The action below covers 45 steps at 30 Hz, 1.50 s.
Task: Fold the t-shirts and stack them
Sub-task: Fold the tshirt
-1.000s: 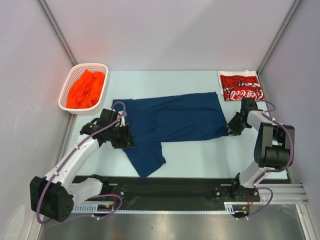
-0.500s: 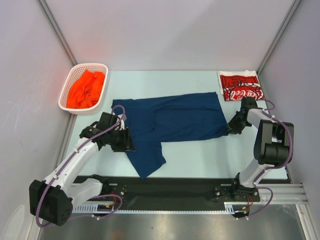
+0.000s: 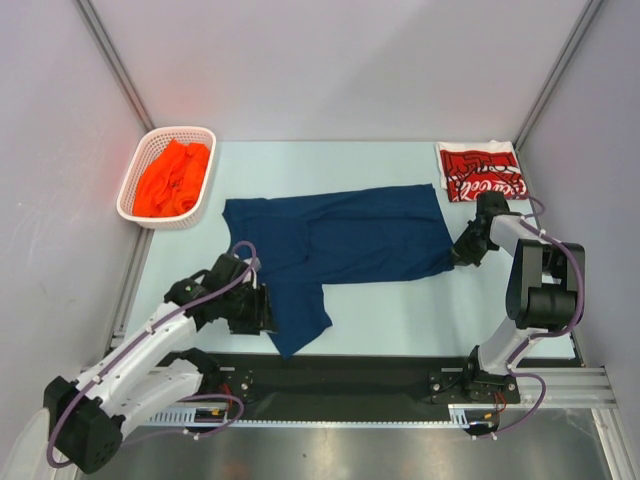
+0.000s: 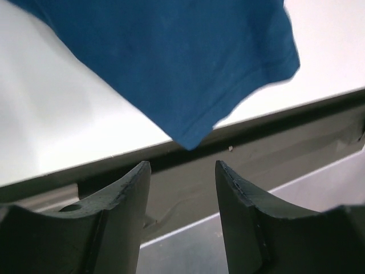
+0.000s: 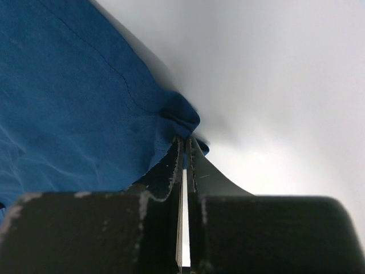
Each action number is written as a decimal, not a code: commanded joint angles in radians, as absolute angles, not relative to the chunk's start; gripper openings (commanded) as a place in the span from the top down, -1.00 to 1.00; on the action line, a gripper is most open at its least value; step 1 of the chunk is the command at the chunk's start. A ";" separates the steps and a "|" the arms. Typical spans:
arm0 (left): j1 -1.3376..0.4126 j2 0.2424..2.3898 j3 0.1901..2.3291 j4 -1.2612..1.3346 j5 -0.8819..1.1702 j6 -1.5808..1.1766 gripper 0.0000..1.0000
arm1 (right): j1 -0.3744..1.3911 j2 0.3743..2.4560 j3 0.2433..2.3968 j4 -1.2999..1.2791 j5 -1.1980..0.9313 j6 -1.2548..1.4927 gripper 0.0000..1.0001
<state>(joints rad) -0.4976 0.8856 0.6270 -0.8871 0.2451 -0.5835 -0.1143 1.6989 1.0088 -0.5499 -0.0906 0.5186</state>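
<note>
The dark navy t-shirt lies spread across the middle of the table, one part hanging toward the near edge. My right gripper is shut on the navy shirt's right corner, pinching a fold of cloth. My left gripper is open and empty, just left of the shirt's near flap, its fingers over the table's near edge. The red Coca-Cola t-shirt lies folded at the far right. The orange t-shirt is bunched in the basket.
The white lattice basket stands at the far left by the side wall. A black rail runs along the near table edge, and it shows in the left wrist view. Grey walls close in the left, back and right.
My left gripper has moved toward the near edge. The shirt's left corner now lies flat. My right gripper has stayed in place and closed, now pinching.
</note>
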 commanded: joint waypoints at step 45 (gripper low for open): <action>-1.042 1.325 0.623 -0.709 -0.121 -1.065 0.20 | -0.109 1.638 0.997 -0.564 -0.101 0.465 1.00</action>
